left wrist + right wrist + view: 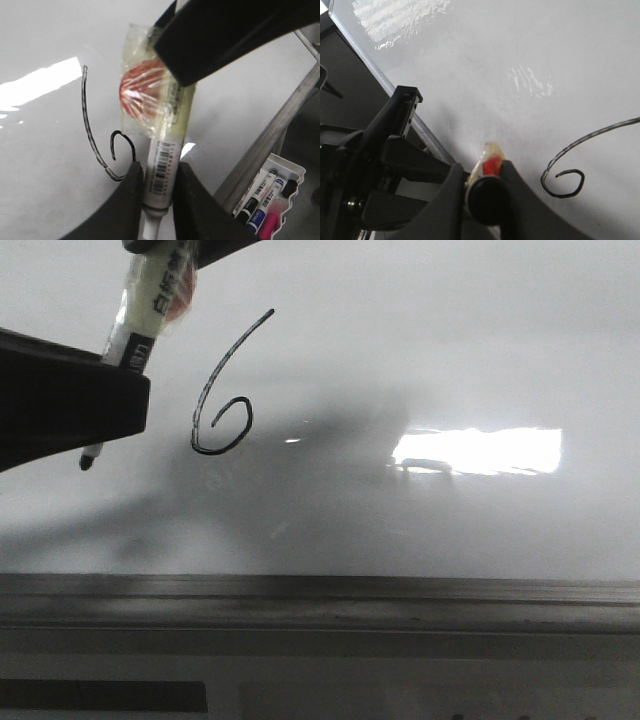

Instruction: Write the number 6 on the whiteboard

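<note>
office or classroom | whiteboard [420, 350] with metal rail [320, 602] | marker tray [272, 200]

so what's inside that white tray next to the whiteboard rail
In the left wrist view, the white plastic tray holds several markers lying side by side: one with a white barrel and a blue end, one pink, and a white-barrelled one with a black cap. Their lower ends run out of frame.

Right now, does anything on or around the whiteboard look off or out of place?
Mostly fine. The number 6 on the whiteboard is clean, unsmudged. One oddity: the marker has a crinkled, taped-on clear wrap with a red patch around its barrel. Both the left claw and the right claw are clamped on it.
</note>
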Motion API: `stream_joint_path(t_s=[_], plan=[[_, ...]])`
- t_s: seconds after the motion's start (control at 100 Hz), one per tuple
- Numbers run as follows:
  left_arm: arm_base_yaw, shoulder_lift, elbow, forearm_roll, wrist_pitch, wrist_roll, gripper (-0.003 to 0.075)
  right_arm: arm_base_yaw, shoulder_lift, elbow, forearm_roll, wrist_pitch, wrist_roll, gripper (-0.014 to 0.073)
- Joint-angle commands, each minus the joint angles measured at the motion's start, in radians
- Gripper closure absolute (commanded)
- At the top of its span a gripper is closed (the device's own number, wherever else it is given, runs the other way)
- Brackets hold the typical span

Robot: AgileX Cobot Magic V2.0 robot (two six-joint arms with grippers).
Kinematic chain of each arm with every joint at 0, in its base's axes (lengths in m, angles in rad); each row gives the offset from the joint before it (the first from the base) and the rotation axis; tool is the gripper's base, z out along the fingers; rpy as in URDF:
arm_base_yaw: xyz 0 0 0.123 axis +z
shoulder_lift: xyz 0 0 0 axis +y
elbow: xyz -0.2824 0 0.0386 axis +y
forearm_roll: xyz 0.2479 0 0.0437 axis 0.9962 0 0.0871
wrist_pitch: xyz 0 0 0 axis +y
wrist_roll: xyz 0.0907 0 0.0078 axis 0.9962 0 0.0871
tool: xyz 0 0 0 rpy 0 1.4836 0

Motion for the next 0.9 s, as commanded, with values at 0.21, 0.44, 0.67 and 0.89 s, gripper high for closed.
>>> stream_joint_path(t_s=[0.21, 0.44, 0.67, 0.89], plan=[[-0.004, -0.005, -0.027, -0.015, -0.087, -0.007, 0.0741, -0.001, -0.03, -0.04, 0.004, -0.067, -0.014, 0.0657], [-0.004, -0.005, -0.027, -0.015, -0.087, -0.022, 0.0741, -0.003, -0.03, -0.04, 0.004, -0.067, -0.014, 0.0235], [-0.002, -0.005, -0.027, -0.388, -0.009, -0.208, 0.0741, -0.039, -0.032, -0.04, 0.004, -0.032, -0.014, 0.0072], [-0.002, -0.003, -0.027, -0.578, 0.071, -0.213, 0.0741, -0.039, -0.032, -0.04, 0.009, -0.011, -0.014, 0.0123]])
